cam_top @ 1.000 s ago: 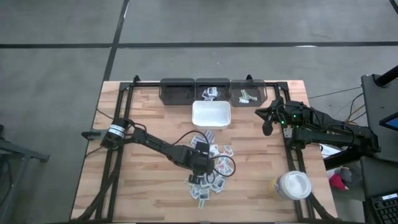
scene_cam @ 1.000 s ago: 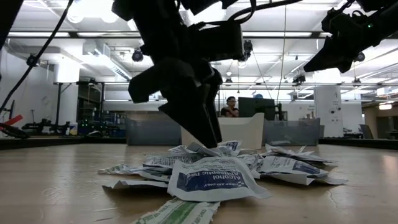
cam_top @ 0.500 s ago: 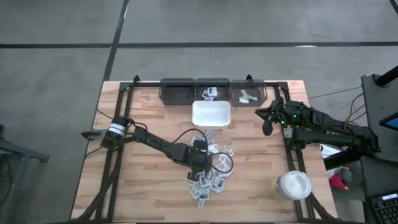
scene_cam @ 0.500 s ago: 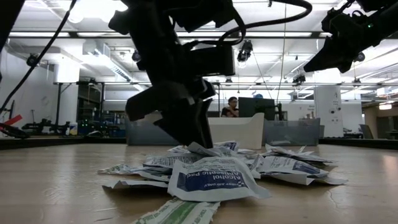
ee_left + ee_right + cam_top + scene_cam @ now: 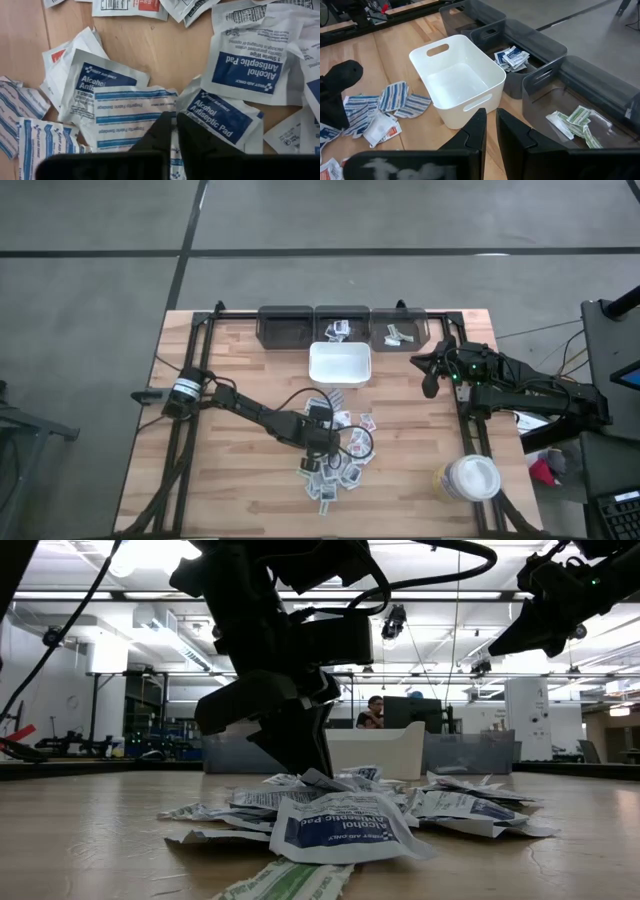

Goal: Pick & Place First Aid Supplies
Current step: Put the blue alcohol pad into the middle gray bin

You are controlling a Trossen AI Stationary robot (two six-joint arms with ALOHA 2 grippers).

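Note:
The first aid supplies [image 5: 335,450] lie as a heap of small flat packets in the middle of the table. They show close up in the low view as the same heap [image 5: 350,815]. My left gripper [image 5: 175,122] stands in the heap pointing down, its fingers together at the edge of a blue-striped packet [image 5: 127,115], next to an alcohol pad packet [image 5: 222,115]. My right gripper [image 5: 430,380] hovers shut and empty over the table's right side, by the white tray [image 5: 460,80]. My left gripper has its two fingers closed on the right-hand edge of the blue-striped packet [image 5: 167,107], coming from above and pointing down. The fingertips [image 5: 162,125] hide the exact spot of the pinch. The packet lies flat on the heap, partly over other packets.
A white tray [image 5: 340,363] stands behind the heap. Three dark bins [image 5: 286,325] line the far edge; two hold packets [image 5: 342,328] and greenish strips [image 5: 398,332]. A white-lidded jar [image 5: 468,478] sits near right. A person [image 5: 372,712] is in the room behind.
My left gripper has sunk lower into the heap of packets and shifted a little to the left. The packets around it lie as before.

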